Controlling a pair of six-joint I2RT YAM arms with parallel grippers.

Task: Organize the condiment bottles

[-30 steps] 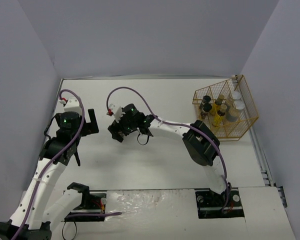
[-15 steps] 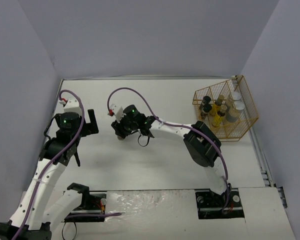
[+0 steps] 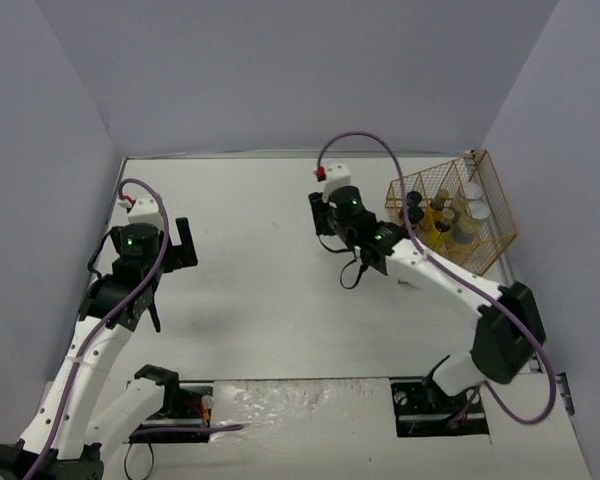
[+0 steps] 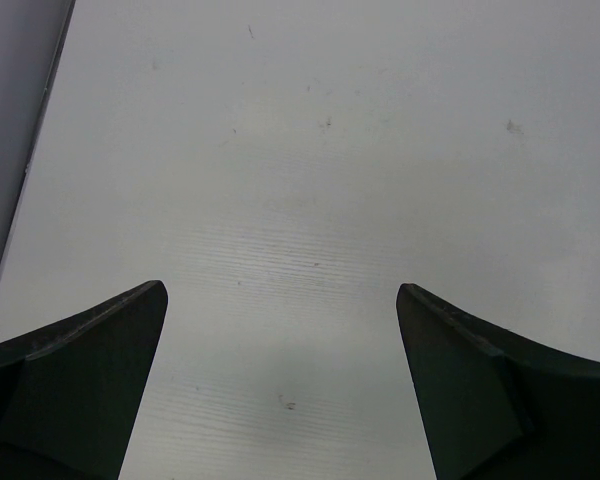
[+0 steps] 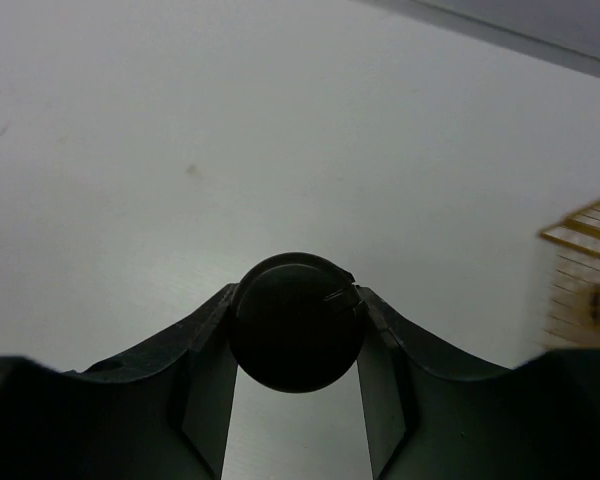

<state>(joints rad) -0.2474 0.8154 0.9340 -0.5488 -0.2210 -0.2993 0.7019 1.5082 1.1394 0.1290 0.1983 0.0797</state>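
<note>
My right gripper (image 5: 295, 300) is shut on a short dark condiment bottle with a round black cap (image 5: 295, 325), held between both fingers above the white table. In the top view the right gripper (image 3: 326, 217) hangs just left of the yellow wire basket (image 3: 500, 196), and its body hides the held bottle. Inside the basket stand dark black-capped bottles (image 3: 414, 206), slim yellow-filled ones (image 3: 438, 216) and clear silver-lidded jars (image 3: 470, 194). My left gripper (image 3: 183, 244) is open at the left side, with only bare table between its fingers (image 4: 100, 340).
Grey walls close in the table on three sides. A corner of the wire basket (image 5: 590, 270) shows at the right edge of the right wrist view. The arm bases and a foil-like strip (image 3: 280, 405) sit along the near edge.
The right gripper closed on the dark bottle left of the table's middle, then swung right with it to just beside the basket. The left arm has not moved.
</note>
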